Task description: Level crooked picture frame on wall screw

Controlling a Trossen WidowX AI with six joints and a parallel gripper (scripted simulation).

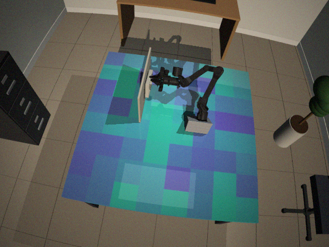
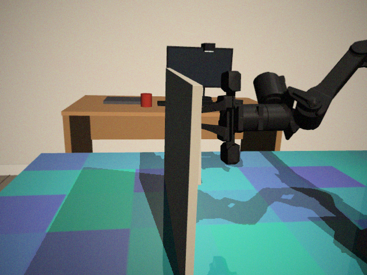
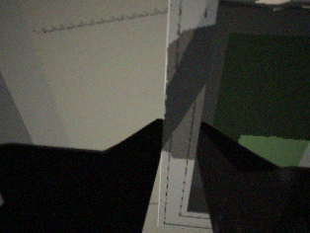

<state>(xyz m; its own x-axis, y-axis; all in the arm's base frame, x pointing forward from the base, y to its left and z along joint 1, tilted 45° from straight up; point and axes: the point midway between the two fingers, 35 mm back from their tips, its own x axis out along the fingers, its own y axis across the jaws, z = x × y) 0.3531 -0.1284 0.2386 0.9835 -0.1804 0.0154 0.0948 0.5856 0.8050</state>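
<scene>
The picture frame (image 1: 147,88) (image 3: 177,173) has a pale border around a dark and light green picture. It stands upright against the board-like wall (image 1: 140,107) (image 2: 177,133); the exterior view shows only a thin pale sliver of it. My gripper (image 1: 150,76) (image 2: 202,119) (image 3: 180,127) is shut on the frame's upper border, near its far corner, with one finger above the border and one on the picture side. The screw and the notched strip are hidden. From these views I cannot tell whether the frame is level.
The wall stands upright on the patchwork-coloured table (image 1: 156,148). The arm's pale base block (image 1: 198,125) is on the same table. Behind are a wooden desk (image 1: 178,6) (image 2: 127,127), a red cup (image 2: 146,100) and a monitor (image 2: 192,63).
</scene>
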